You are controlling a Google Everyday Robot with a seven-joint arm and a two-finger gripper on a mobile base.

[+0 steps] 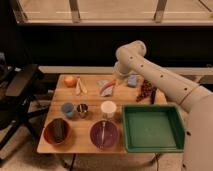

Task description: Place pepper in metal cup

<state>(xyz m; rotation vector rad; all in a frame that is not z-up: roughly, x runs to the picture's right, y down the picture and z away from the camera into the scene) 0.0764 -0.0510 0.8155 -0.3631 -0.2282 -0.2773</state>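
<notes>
The claw (116, 80) (its grip cannot be told) is at the pepper (107, 87), apart from the metal cup (82, 109).

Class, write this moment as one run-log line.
end effector: far side of table, at pepper, grip cannot be told | metal cup: pepper not inside

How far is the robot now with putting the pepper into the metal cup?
Whether the pepper is already grasped and lifted cannot be told: it is by the gripper toward the back of the table, not in the metal cup beside the blue cup. In hand: cannot be told. Left: any grasping still to be done, then carrying the pepper to the metal cup and releasing it inside.
</notes>
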